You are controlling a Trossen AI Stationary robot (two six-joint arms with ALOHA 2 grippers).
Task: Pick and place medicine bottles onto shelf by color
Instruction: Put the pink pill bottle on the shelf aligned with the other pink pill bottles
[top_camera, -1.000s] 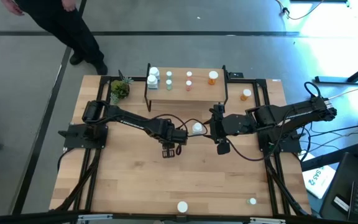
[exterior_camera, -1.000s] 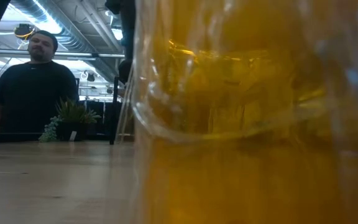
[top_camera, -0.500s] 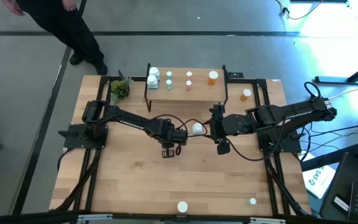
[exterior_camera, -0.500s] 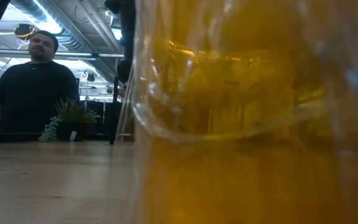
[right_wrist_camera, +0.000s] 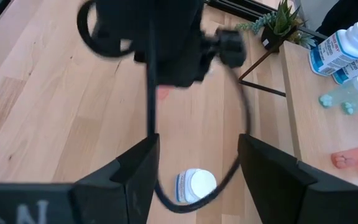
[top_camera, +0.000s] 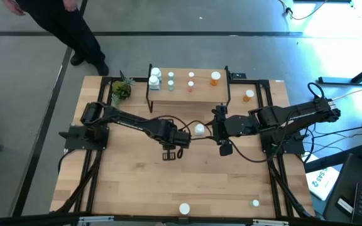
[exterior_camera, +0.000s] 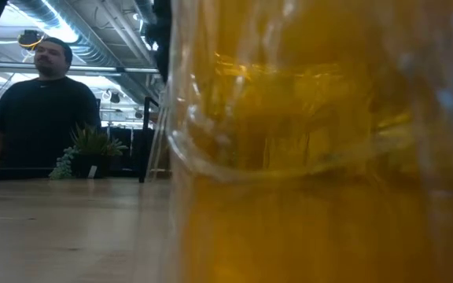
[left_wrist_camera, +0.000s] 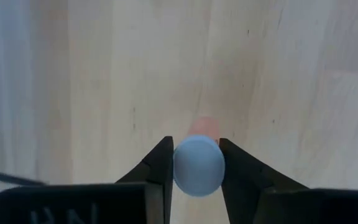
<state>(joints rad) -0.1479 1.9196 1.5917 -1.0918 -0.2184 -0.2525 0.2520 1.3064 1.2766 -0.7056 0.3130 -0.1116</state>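
Bottle (left_wrist_camera: 198, 163) (pink-red, white cap) sits clamped between the left gripper (left_wrist_camera: 197, 167) fingers; lift straight before swinging toward the shelf (top_camera: 187, 91). Right gripper (right_wrist_camera: 197, 165) waits nearby, spread apart.

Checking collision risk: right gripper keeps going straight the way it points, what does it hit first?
Likely the left arm, just ahead of the open right gripper; the left arm's cable loops close by, depth unclear.

The pale, matt wooden tabletop (left_wrist_camera: 104, 74) shows fine grain; the smooth white plastic cap (left_wrist_camera: 199, 165) sits between matt black plastic fingers (left_wrist_camera: 157, 171).
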